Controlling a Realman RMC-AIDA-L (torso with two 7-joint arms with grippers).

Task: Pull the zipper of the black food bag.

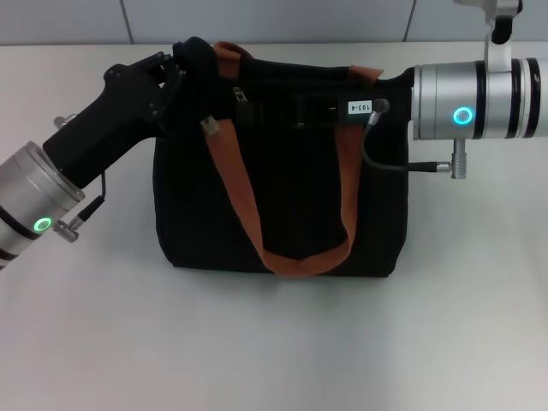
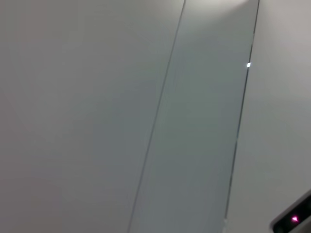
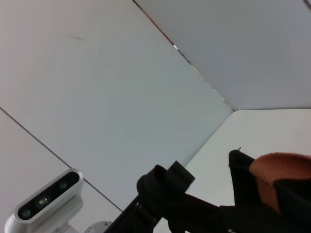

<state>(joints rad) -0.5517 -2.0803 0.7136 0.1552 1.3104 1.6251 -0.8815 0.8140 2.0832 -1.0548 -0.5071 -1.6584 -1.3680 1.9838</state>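
- You see the black food bag (image 1: pixel 282 205) standing upright on the white table (image 1: pixel 274 342), its top opening toward 12 o'clock in the head view.
- One rust-orange handle loop (image 1: pixel 248 205) hangs down the front panel; the other (image 1: pixel 364 73) peeks over the top edge at about 1 o'clock.
- The zipper (image 1: pixel 241 93) shows as a small silver pull on the black zip line along the bag's top, toward 11 o'clock from the bag's middle.
- A small pale tag (image 1: pixel 208 125) dangles in front of the bag at the top of the left handle strap, below the zip line.
- Your left gripper (image 1: pixel 193 60) reaches in from 8 o'clock and sits at the bag's top left corner, close to the zipper; black on black, so you cannot tell how its jaws stand.
- Your right gripper (image 1: pixel 377 94) comes in from 3 o'clock at the top right corner, touching the bag's edge; whether its jaws are apart or together cannot be told.
- The right wrist view shows a bag corner (image 3: pixel 243 170) with orange webbing (image 3: pixel 282 170) and the other arm's dark body.
- The left wrist view shows only wall panels (image 2: pixel 146 116).
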